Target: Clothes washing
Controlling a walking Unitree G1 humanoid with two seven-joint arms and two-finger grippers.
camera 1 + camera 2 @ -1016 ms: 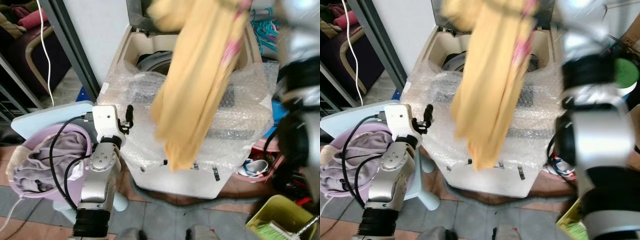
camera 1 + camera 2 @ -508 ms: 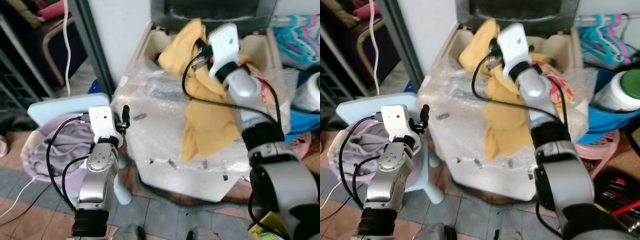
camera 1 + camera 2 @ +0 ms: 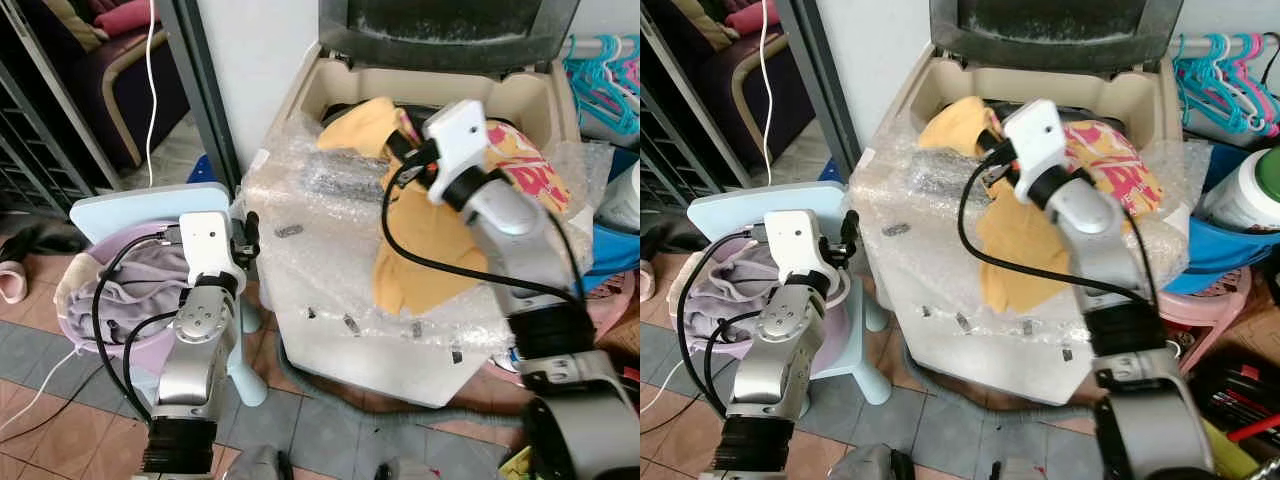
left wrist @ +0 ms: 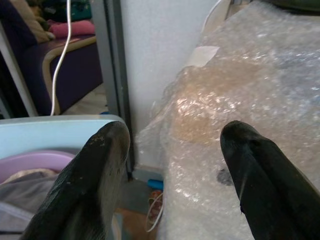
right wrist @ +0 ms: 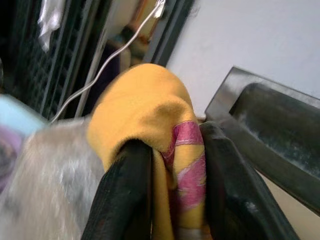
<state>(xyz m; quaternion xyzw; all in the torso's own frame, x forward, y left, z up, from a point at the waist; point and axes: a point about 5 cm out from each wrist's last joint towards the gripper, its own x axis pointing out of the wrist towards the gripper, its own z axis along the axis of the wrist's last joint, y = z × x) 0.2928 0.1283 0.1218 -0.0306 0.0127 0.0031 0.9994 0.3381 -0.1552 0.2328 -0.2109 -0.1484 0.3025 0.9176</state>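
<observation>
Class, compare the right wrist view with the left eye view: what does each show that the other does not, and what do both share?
Right wrist view alone: up close, the right hand has its two black fingers pinched on a fold of the yellow cloth.

Left eye view alone: the cloth draped over the bubble wrap down the washing machine front, the left hand open beside it, and the purple basket of grey laundry.

Both: the yellow cloth with its pink print, and the machine's raised dark lid.

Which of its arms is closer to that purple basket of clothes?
Left. The left end effector hangs right beside the purple basket; the right end effector grips the yellow garment over the washer.
</observation>
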